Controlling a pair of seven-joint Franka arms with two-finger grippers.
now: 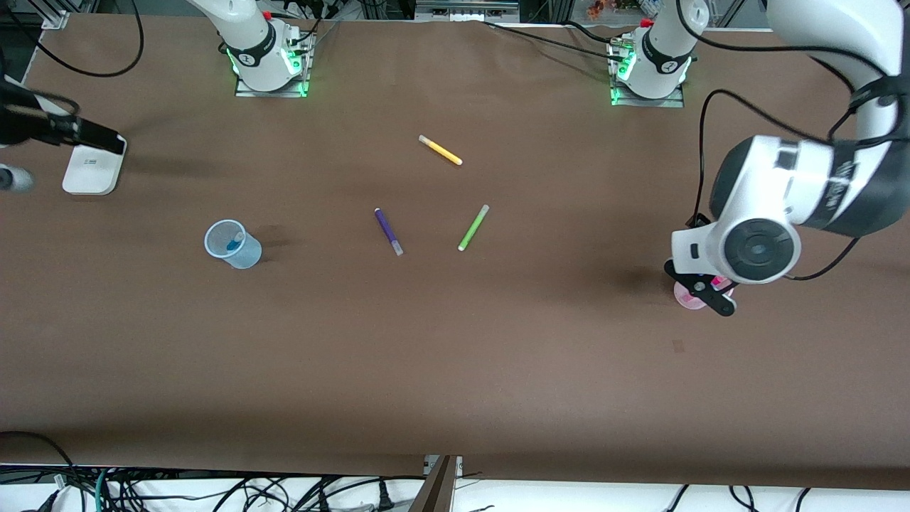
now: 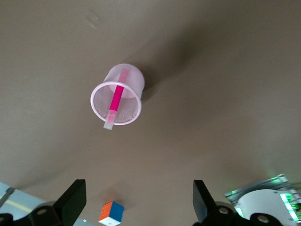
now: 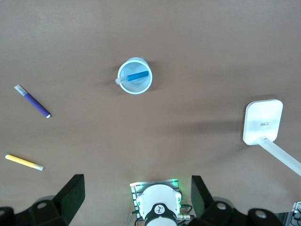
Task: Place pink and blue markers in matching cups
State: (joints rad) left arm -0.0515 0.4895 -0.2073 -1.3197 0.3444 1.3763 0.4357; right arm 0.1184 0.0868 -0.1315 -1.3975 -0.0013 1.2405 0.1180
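Observation:
The pale pink cup [image 1: 686, 299] stands upright at the left arm's end of the table, with the pink marker [image 1: 719, 284] in it. In the left wrist view the cup [image 2: 135, 77] holds the marker [image 2: 117, 96] leaning cap-up over its rim. My left gripper [image 1: 700, 289] hangs over this cup, open and empty [image 2: 136, 203]. The pale blue cup [image 1: 249, 254] stands at the right arm's end with the blue marker [image 1: 232, 245] inside. The right wrist view shows that cup [image 3: 148, 86] and marker [image 3: 137, 76] from high above. My right gripper [image 3: 136, 200] is open, empty, and at the left edge of the front view.
A purple pen [image 1: 388, 231], a lime-green pen [image 1: 473, 227] and a yellow pen [image 1: 440, 150] lie loose mid-table. A white stand base [image 1: 94, 166] sits at the right arm's end. A colour cube [image 2: 111, 213] shows in the left wrist view.

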